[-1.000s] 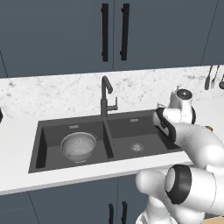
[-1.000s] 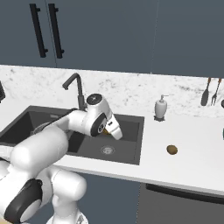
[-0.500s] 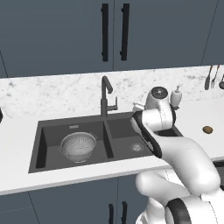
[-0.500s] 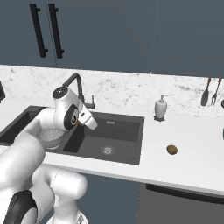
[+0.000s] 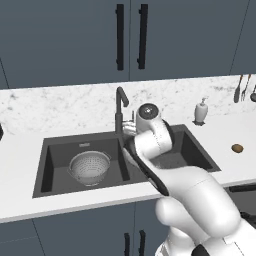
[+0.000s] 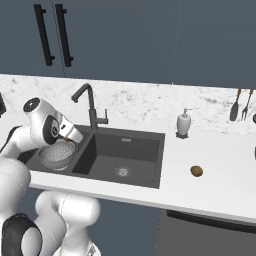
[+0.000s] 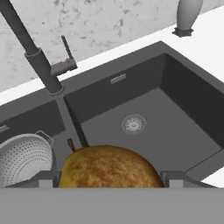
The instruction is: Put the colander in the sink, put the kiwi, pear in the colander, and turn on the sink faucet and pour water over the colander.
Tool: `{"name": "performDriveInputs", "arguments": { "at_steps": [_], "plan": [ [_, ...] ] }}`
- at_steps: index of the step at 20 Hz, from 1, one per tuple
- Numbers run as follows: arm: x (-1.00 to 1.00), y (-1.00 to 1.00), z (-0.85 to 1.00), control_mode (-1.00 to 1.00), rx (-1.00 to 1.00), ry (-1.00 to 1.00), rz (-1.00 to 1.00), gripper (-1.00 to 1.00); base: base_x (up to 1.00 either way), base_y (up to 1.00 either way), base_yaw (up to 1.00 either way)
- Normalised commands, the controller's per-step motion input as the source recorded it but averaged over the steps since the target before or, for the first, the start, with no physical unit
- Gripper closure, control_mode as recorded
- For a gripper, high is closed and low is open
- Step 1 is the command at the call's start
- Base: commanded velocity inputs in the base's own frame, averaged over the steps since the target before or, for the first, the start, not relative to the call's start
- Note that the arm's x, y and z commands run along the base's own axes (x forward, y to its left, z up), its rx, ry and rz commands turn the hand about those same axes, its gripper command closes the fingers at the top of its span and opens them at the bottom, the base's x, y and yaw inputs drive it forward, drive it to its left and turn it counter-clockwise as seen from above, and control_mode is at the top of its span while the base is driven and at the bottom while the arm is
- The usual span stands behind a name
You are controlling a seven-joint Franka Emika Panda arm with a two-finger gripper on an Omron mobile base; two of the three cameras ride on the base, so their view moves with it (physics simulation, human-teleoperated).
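Over the dark divider between the two basins, the claw [image 7: 109, 181] is closed on the golden yellow-orange pear [image 7: 108, 167], which sits between its two dark tips with its thin stem pointing toward the faucet. Just left of it, the round silver-grey perforated metal colander [image 5: 89, 166] rests upright in the left basin of the large dark grey double-basin sink [image 5: 194, 145]. The right basin shows its round metal drain [image 7: 133, 124]. The tall dark grey metal faucet [image 6: 89, 105] with its bent spout stands at the far rim, behind the divider. A white soap dispenser [image 6: 184, 123] stands on the white marbled desk [image 6: 220, 165] to the right, and the small dull brown oval kiwi [image 6: 196, 171] lies on the desk nearer, well apart from the sink.
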Motion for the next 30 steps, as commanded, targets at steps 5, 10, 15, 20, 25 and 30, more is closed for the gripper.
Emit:
{"name": "performDriveInputs", "arguments": {
  "at_steps": [5, 10, 15, 20, 25, 30],
  "plan": [
    [-0.12, 1.0, 0.0, -1.0, -0.1, 0.0, 0.09, 1.0, 0.0, 0.0, 0.0],
    [0.05, 1.0, -0.05, -1.0, -0.12, 0.0, 0.06, 1.0, 0.0, 0.0, 0.0],
    [0.31, 0.81, -0.26, -1.0, -0.11, 0.01, 0.02, 1.0, 0.0, 0.0, 0.0],
    [0.46, 0.56, -0.57, -1.0, -0.13, 0.08, 0.0, 1.0, 0.0, 0.0, 0.0],
    [0.57, 0.35, -0.63, -1.0, -0.1, 0.11, 0.0, 1.0, 0.0, 0.0, 0.0],
    [0.62, 0.26, -0.51, -1.0, -0.07, 0.09, 0.0, 1.0, 0.0, 0.0, 0.0]
  ]
}}
